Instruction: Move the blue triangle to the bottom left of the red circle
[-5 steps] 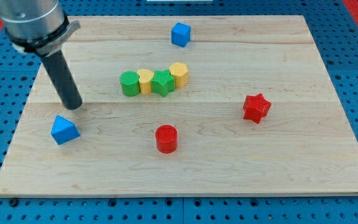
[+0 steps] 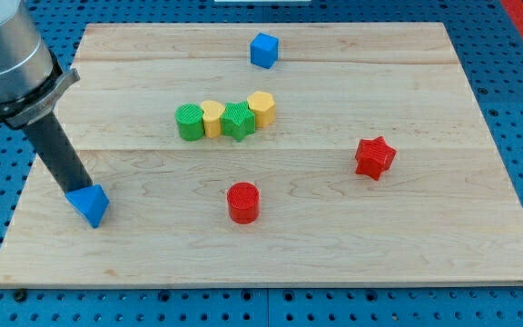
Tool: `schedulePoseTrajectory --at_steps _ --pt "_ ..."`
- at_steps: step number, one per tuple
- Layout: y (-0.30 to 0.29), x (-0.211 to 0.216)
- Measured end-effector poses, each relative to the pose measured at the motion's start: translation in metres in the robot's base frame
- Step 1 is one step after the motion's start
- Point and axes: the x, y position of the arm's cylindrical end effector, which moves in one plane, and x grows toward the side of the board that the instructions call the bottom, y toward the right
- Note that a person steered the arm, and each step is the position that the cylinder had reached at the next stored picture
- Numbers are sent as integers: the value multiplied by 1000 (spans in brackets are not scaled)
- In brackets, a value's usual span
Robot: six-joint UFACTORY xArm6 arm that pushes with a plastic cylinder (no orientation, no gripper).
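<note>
The blue triangle (image 2: pixel 91 203) lies near the board's left edge, toward the view's bottom. My tip (image 2: pixel 76 192) touches its upper left side. The red circle (image 2: pixel 242 202) stands to the right of the triangle, at about the same height in the view, roughly a quarter of the board's width away. The rod slants up to the arm's grey body at the view's top left.
A row of green, yellow, green and yellow blocks (image 2: pixel 225 119) sits mid-board. A blue cube (image 2: pixel 263 50) is near the top edge. A red star (image 2: pixel 374 157) is at the right. The wooden board (image 2: pixel 479 236) lies on a blue pegboard.
My tip has moved left and down, from above the blue triangle to its upper left side. The triangle has turned and shifted slightly.
</note>
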Motion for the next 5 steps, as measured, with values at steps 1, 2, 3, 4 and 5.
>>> schedulePoseTrajectory --at_steps 1,2,3,4,5 --pt "-3 18" --pt "7 33" --pt "70 35" --pt "85 42" --pt "-10 46"
